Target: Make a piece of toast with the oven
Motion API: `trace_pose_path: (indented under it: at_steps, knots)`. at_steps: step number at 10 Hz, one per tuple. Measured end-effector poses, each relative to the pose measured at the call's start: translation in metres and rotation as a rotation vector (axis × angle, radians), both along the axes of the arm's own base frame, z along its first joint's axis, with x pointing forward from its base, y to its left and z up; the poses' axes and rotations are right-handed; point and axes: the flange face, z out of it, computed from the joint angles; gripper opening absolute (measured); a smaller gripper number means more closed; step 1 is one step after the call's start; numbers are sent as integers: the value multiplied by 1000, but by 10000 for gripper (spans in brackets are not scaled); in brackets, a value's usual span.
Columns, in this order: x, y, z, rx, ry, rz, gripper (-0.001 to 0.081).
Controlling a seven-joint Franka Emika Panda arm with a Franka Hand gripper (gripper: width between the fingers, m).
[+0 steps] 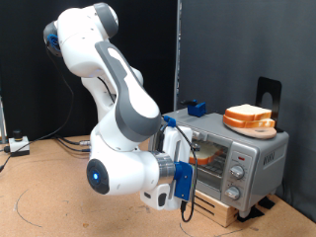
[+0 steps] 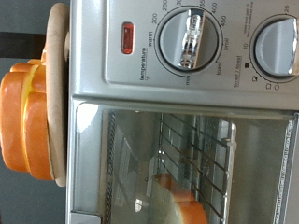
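The silver oven stands on a wooden crate at the exterior view's right. Its glass door looks shut. Behind the glass, on the wire rack, lies an orange-crusted piece of toast, also visible in the exterior view. My gripper is right in front of the oven door, facing it. Its fingers do not show in the wrist view. Two round knobs and a red lamp fill the wrist view beside the door.
A pile of bread slices sits on a plate on top of the oven, also in the wrist view. A black stand and a blue object are on top of the oven. Cables lie at the left.
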Motion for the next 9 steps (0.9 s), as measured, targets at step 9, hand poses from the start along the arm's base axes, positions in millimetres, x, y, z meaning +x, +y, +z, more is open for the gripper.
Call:
trace_pose_path:
  at_steps: [9]
  knots:
    - [45,44,-62,-17,85,54,807]
